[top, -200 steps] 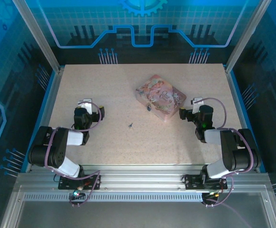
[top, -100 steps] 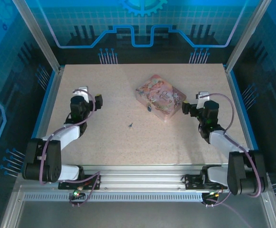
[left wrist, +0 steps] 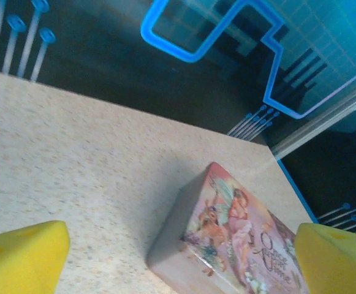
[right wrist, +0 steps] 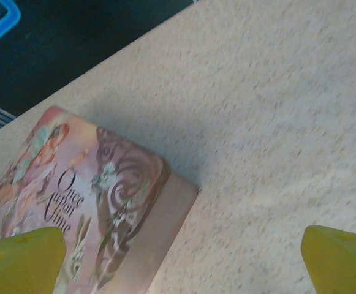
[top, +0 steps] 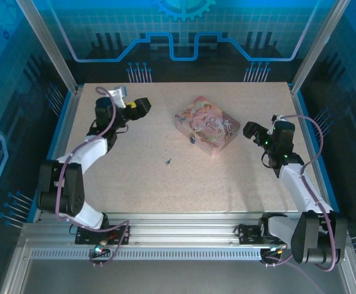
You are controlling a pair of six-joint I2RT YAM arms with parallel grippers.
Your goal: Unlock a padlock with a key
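While both jaws stand wide open, empty: left gripper (top: 142,106) left of box (top: 206,124); right gripper (top: 252,130) right of it | padlock (top: 192,139) at box's near-left edge | key (top: 168,162) on table (top: 135,187), nearer the bases

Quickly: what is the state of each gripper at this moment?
Left gripper: open, fingers wide apart, holding nothing.
Right gripper: open, fingers wide apart, holding nothing.
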